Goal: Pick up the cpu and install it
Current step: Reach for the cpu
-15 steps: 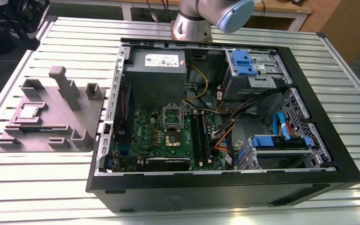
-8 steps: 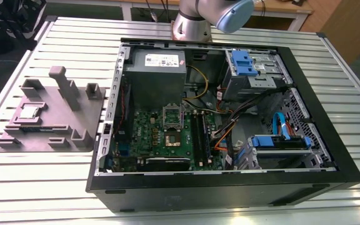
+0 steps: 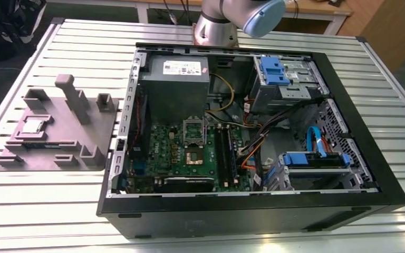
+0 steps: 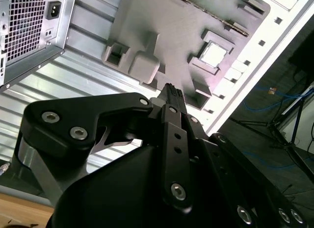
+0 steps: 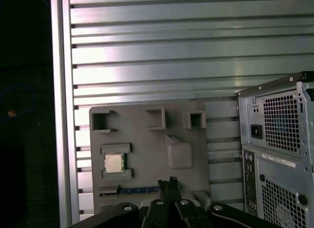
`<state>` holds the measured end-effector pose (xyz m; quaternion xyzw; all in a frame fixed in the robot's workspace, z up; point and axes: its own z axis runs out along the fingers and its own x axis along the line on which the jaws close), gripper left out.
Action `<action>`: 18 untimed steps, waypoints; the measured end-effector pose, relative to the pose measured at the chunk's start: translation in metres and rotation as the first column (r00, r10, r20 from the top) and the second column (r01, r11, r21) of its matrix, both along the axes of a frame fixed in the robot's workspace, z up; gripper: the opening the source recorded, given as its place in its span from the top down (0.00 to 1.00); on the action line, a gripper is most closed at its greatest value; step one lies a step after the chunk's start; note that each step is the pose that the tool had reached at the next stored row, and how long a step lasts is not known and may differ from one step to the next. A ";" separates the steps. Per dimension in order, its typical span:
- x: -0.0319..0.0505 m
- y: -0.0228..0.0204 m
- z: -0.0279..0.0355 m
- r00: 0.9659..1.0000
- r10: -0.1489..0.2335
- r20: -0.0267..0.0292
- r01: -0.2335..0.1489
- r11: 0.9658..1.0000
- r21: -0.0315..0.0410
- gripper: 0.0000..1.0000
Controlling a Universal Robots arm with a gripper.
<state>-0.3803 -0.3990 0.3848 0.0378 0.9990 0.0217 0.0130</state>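
My fingers (image 5: pixel 167 181) were together, gripping nothing, poised over the grey holder (image 5: pixel 147 144). The cpu (image 5: pixel 114 163) sat flat in a square recess on the holder's side away from the computer case (image 5: pixel 274 189), off to one side of my fingers, untouched. Chip square, no long axis; silvery lid, pale rim. Holder matte, blocky, on ribbed aluminium worktop (image 5: pixel 147 56).

Silver arm (image 3: pixel 215 29), pale-blue joint cap (image 3: pixel 262 16) — black gripper (image 4: pixel 172 92), silver screws (image 4: pixel 177 190)
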 end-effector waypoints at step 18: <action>-0.0082 0.0000 0.0000 1.000 0.000 0.000 0.000 1.000 0.000 0.90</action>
